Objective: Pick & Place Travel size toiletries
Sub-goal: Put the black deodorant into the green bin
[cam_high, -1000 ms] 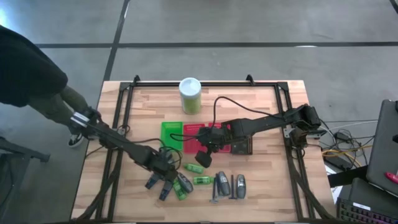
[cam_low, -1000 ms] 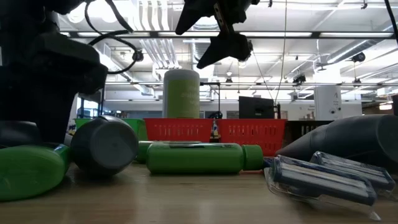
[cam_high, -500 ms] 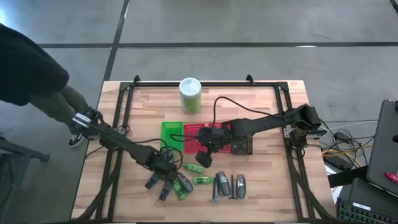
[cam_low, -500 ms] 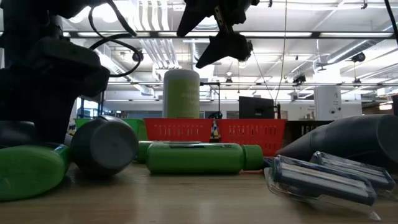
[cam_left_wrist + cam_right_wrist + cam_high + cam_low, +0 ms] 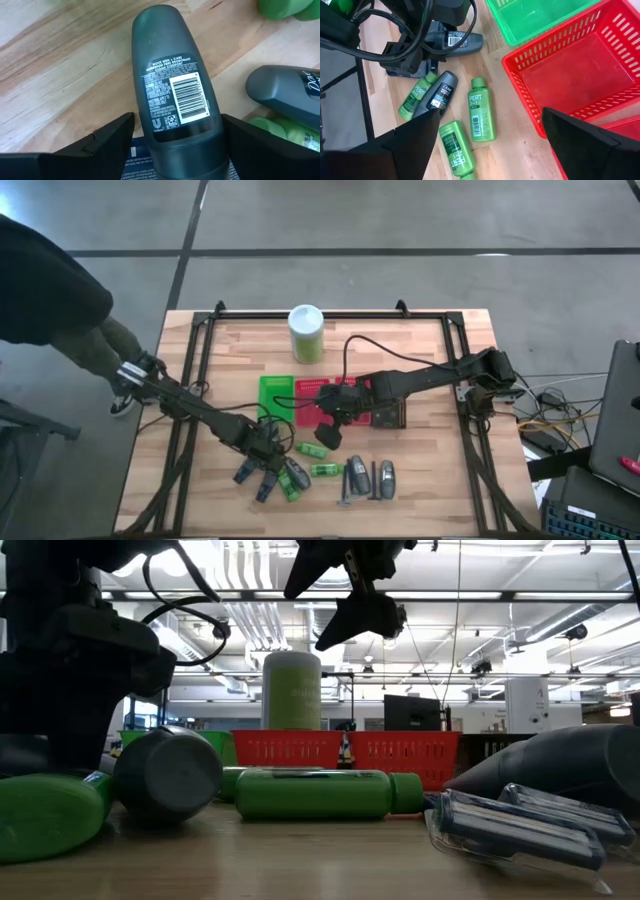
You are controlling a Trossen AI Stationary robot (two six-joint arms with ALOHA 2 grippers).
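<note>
Toiletries, travel size: grey deodorant tube (image 5: pixel 176 95) lying flat on the desk (image 5: pixel 430 350) between the spread fingers of the left hand (image 5: pixel 262 450), low over the near-left cluster, apparently positioned to close on it. Green mini bottles (image 5: pixel 481 116) and further grey tubes (image 5: pixel 385 477) lie loose along the near edge, well short of the baskets. Right hand (image 5: pixel 328 425), fingers spread and empty, hangs raised over the near rim of the red basket (image 5: pixel 580 80), seemingly waiting.
</note>
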